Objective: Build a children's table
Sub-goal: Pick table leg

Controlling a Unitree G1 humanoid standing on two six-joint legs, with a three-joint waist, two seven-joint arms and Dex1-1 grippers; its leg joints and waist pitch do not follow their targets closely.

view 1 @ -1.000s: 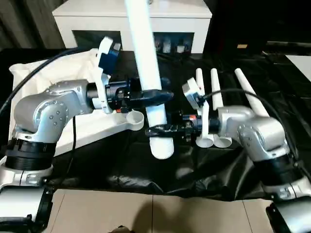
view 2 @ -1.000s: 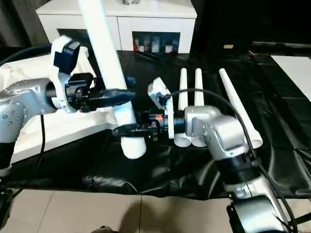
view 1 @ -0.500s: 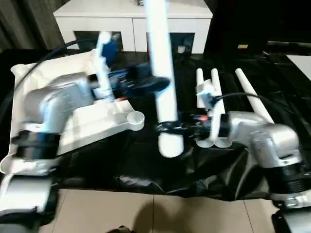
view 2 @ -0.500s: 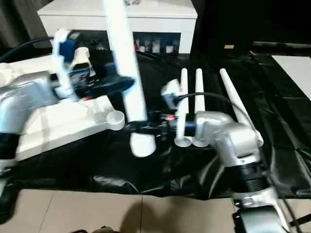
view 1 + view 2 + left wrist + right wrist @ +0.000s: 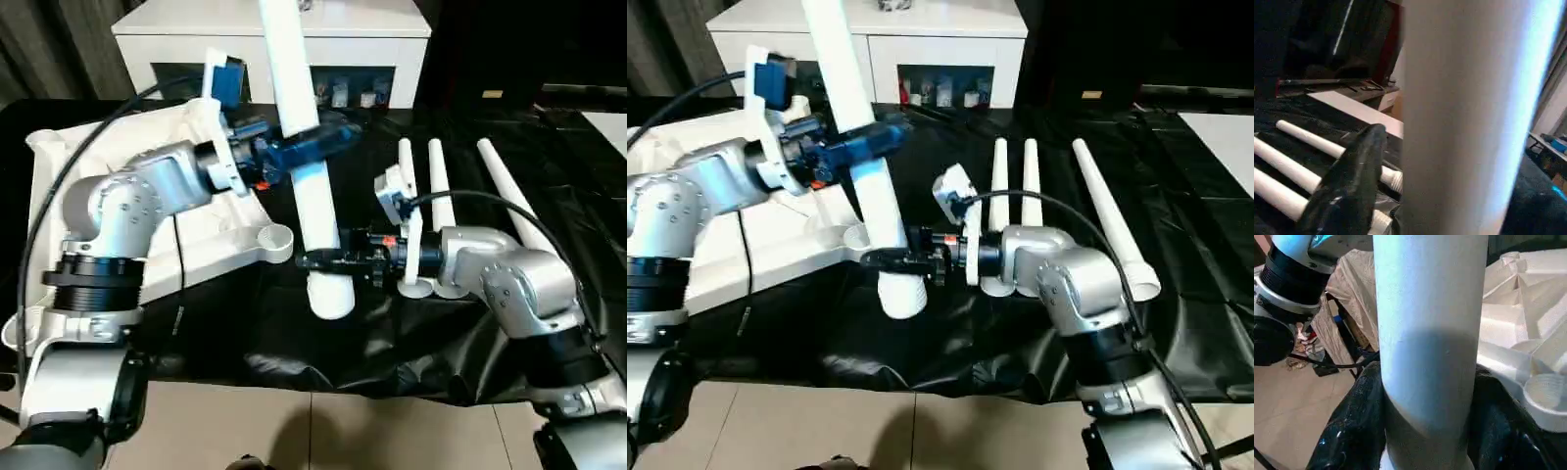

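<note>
as the right gripper (image 5: 315, 260) clamps the thick lower end of a white leg (image 5: 299, 147) well above the black cloth (image 5: 392, 343), its dark fingers (image 5: 1354, 431) hug the tube on both sides and hold it nearly upright, the open foot of the tube hanging close to the near edge of the work surface. higher up the same leg, the left gripper (image 5: 328, 137) now sits across the shaft; over the last second it has slid up from a spot near the middle and its jaws have widened and drawn in again, so whether they have bitten is not clear from the pictures, though one black finger (image 5: 1347, 181) lies right beside the tube. the leg has also tipped, its top leaning toward the robot's left. just beside the leg's lower end lies the tabletop (image 5: 59, 196), ribbed underside up, with a round corner socket (image 5: 276, 236) nearest the tube. three spare legs (image 5: 436, 196) rest side by side on the cloth to the right, behind the right forearm. farthest back stands a white cabinet (image 5: 274, 39). the regrip looks like preparation for swinging the leg's threaded end toward the socket, a step not yet made.
</note>
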